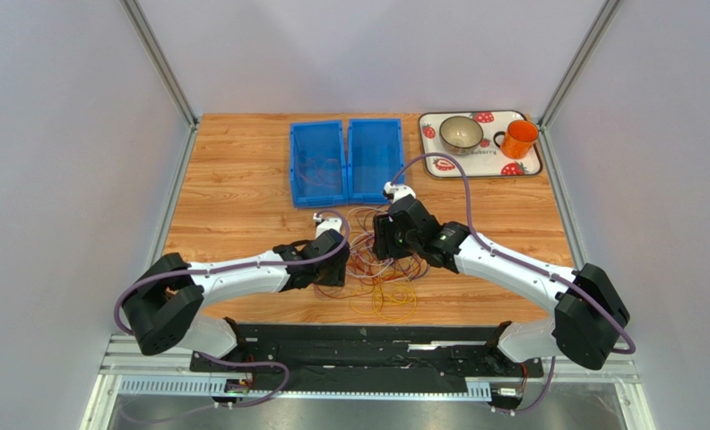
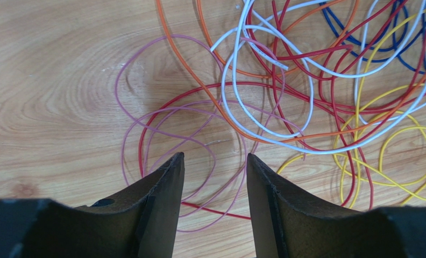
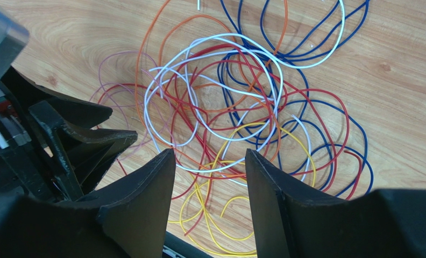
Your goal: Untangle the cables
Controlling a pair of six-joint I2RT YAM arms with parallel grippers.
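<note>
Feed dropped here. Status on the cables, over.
Left gripper open, empty. Right gripper open, empty. Cables tangled in one pile below both. Grippers close together, clash risk.

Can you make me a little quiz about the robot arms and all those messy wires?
1. True or false: the left gripper is squeezing a wire.
2. What colour is the cup on the tray?
3. How many blue bins sit behind the cables? A one, B two, C three.

Key: 1 false, its jaws stand open above the wires; 2 orange; 3 B.
</note>
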